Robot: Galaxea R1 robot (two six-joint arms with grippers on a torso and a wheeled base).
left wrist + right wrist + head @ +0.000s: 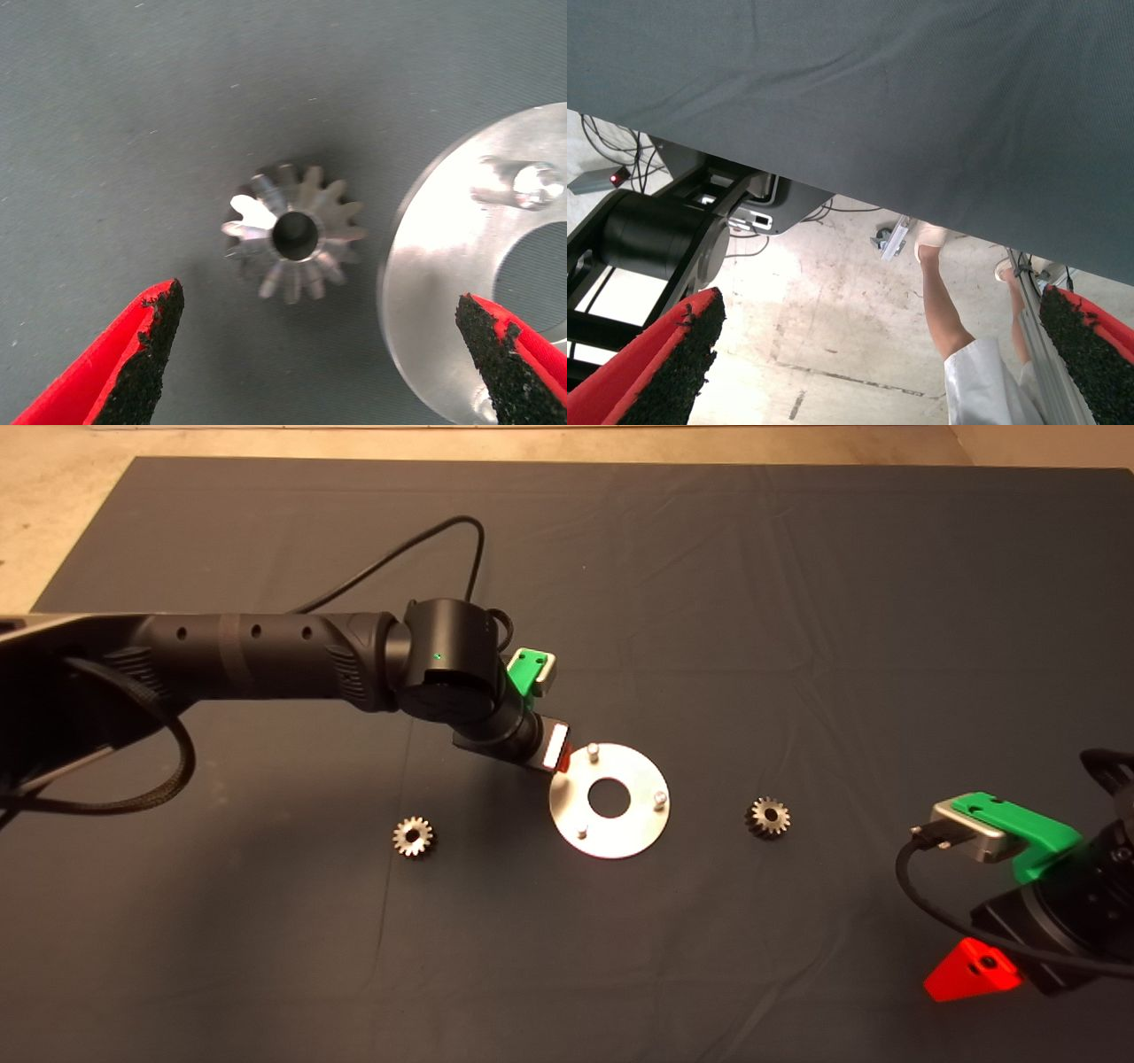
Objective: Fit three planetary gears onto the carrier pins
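Left gripper (314,354) hung over the dark mat (797,602) on the bench, just beside the upper-left rim of the silver disc (609,801), and I saw its fingers spread wide with nothing between them. Through the left wrist camera I had one gear (292,233) lying flat on the mat below the gripper, its centre hole facing up, close to the disc's edge but apart from it; in the head view the arm hid that gear from me. One black pad (146,354) stood out to one side of the gear, and the other pad sat over the disc's rim.

Three pins (594,751) stood upright around the disc's large centre hole, all bare. A second gear (414,837) lay on the mat well to the left of the disc, and a third gear (768,817) lay to its right, apart from it.

My right gripper (877,363) waited at the lower right edge of the bench, fingers apart and empty. Its wrist camera showed the mat's edge, the floor beyond and a person's legs (943,301).
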